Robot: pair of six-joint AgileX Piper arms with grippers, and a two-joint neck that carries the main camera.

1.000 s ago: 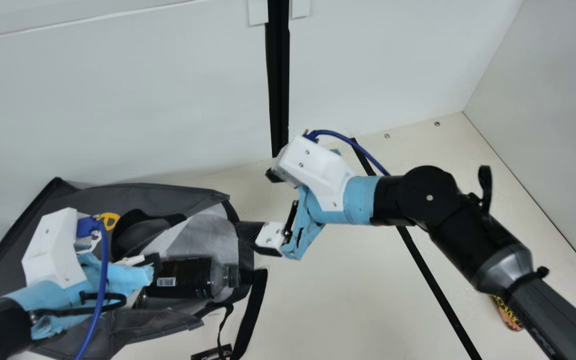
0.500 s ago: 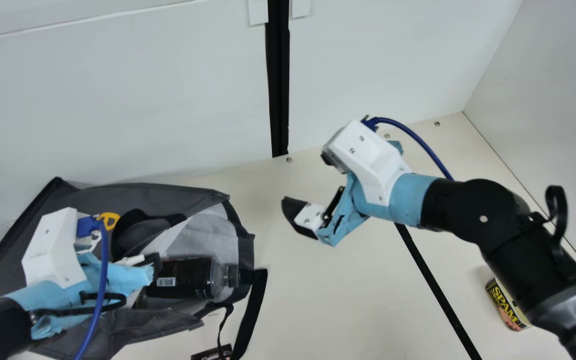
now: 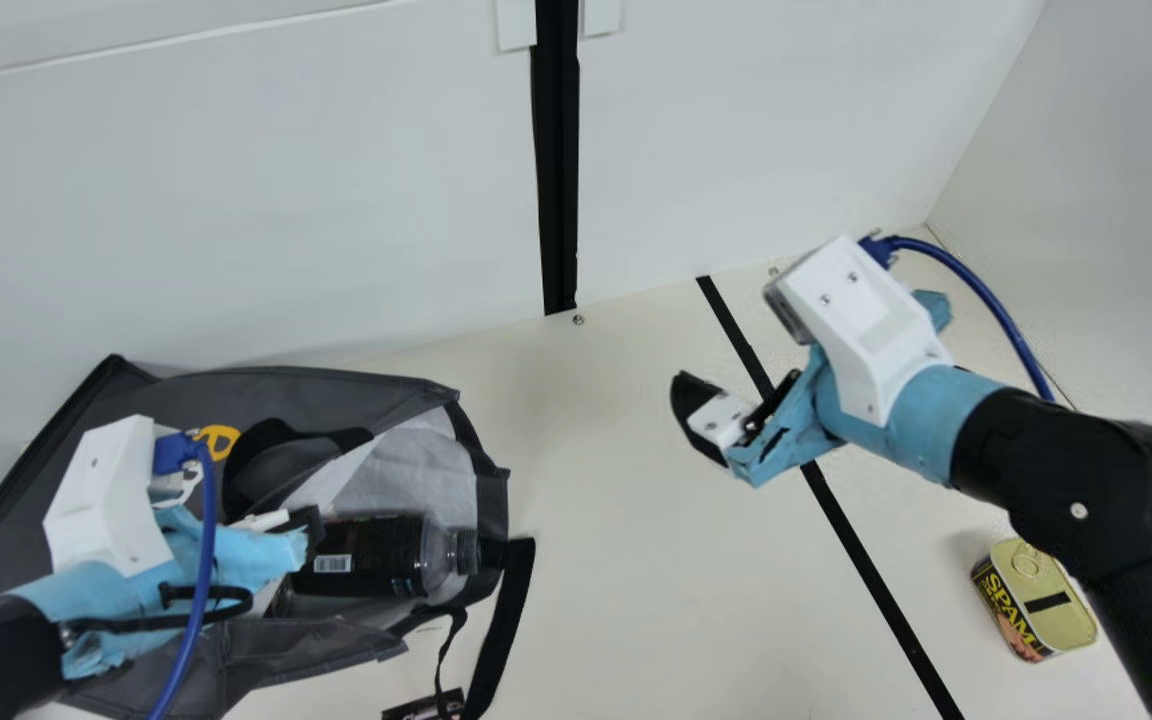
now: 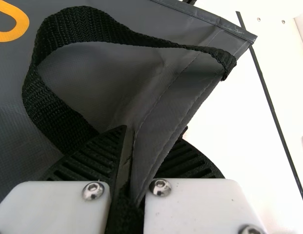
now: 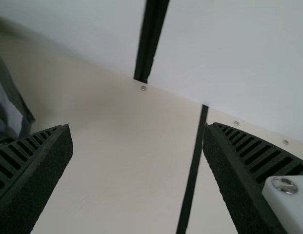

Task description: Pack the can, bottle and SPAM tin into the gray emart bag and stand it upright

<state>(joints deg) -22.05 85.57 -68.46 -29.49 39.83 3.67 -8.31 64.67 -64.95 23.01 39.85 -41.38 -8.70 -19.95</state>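
The bag [image 3: 336, 390] lies on its side on the worktop [image 3: 636, 600], across the lower left of the frame in the main view, with its pale lining exposed. The left hand [image 3: 310, 526] is over it; in the left wrist view this hand is clenched on the bag's gray edge, beside a looped black handle [image 4: 31, 97]. The bottle [image 3: 376, 555] lies inside the bag, its cap toward the right of the frame. Just below the bottle is part of a dark item, too hidden to name.

Near the middle right of the main view, the right hand [image 3: 688, 415] is raised over the worktop, released, its two fingers spread apart in the right wrist view. The tin [image 3: 1036, 600] sits at lower right, partly behind the right arm, beyond the black stripe [image 3: 866, 560].
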